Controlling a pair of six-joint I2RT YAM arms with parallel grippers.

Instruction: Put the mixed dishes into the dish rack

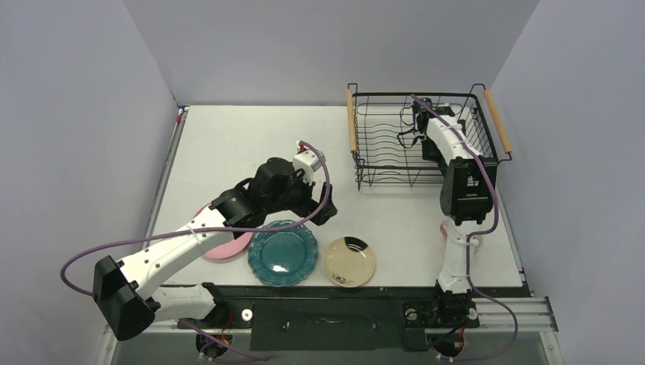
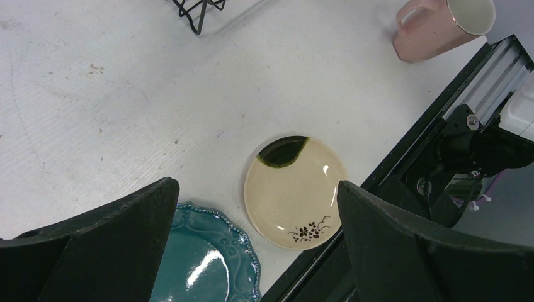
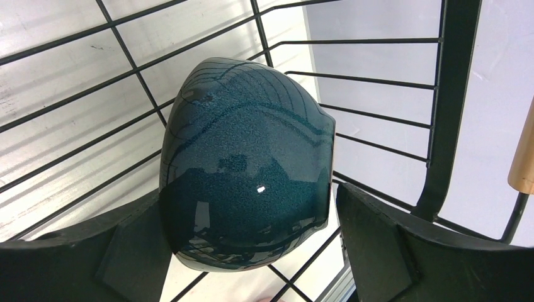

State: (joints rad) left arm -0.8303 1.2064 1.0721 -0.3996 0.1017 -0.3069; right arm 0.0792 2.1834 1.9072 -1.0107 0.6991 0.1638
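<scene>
Only the right wrist camera shows the bowl point(image 3: 245, 163). It is dark teal and glossy, with its rounded outside turned to the lens, and it lies inside the rack point(image 3: 378, 82) against the black wires. From above, the arm covers it, and all that can be seen is the right pincer point(image 1: 417, 125) reaching down into the rack point(image 1: 380, 144).

In the close view the right pincer point(image 3: 249, 201) stands wide apart with the bowl filling the space between its fingers point(image 3: 75, 258). The left-hand one seems to meet the bowl's side, while a sliver of gap shows at the other. I cannot tell whether the bowl is pinched or only flanked. A wooden handle point(image 3: 522, 157) runs just beyond the right-hand finger.

The cup point(image 2: 434, 28) appears clearly in one view only, the left wrist camera. It is pink, lying on its side far ahead and to the right of the left pincer point(image 2: 257, 195), and from above it shows only in part, beside the right arm. A corner of the rack point(image 2: 198, 12) sits ahead as well.

The left pincer's fingers are spread wide and hold nothing. They hang above the table point(image 2: 126, 94), touching no dish. The cream dish point(image 2: 296, 192) lies straight below the gap between them, and the teal plate point(image 2: 208, 258) lies beside the left finger point(image 2: 113, 245).

The overhead camera sets the left pincer point(image 1: 323, 209) just behind the teal plate point(image 1: 283, 253) and the cream dish point(image 1: 350, 261). The pink plate point(image 1: 232, 247) lies farther back along the arm, half covered by it, and no wrist view shows it.
</scene>
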